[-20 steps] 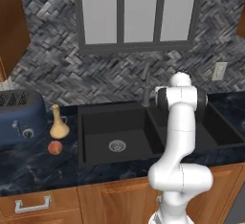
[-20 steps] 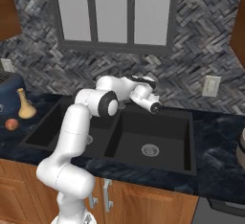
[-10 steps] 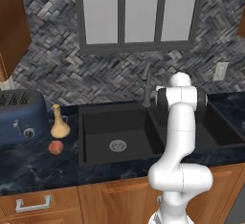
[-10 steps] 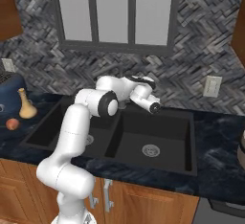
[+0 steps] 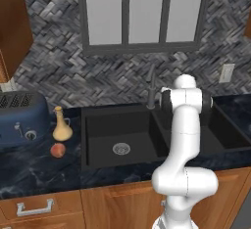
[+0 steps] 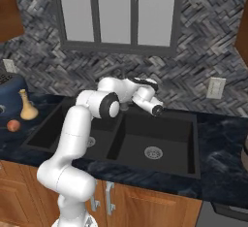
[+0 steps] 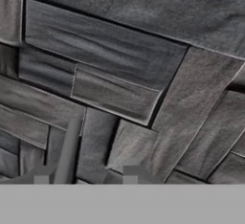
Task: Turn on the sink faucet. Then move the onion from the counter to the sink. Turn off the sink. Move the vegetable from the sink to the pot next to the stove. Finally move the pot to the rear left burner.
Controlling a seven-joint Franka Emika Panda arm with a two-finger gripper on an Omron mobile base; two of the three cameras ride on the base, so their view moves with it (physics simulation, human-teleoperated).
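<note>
The slim dark sink faucet (image 5: 151, 83) stands behind the divider of the black double sink (image 5: 108, 130) (image 6: 169, 129). My arm reaches over the basins, with its hand right beside the faucet and facing the tiled wall. In the hand view my gripper (image 7: 85, 175) is open, and a thin grey bar (image 7: 69, 146) rises between its fingertips (image 7: 40, 176), nearer the left one and untouched. The orange-red onion (image 5: 58, 149) (image 6: 13, 125) lies on the dark counter (image 5: 29, 174) left of the sink. The pot's edge shows at the right edge of the right base view, and the stove is out of view.
A tan narrow-necked vase (image 5: 61, 126) (image 6: 26, 107) stands just behind the onion, and a blue toaster (image 5: 19, 120) sits further left. A wall socket (image 6: 215, 88) is on the herringbone backsplash to the right. Wooden cabinets run under the counter.
</note>
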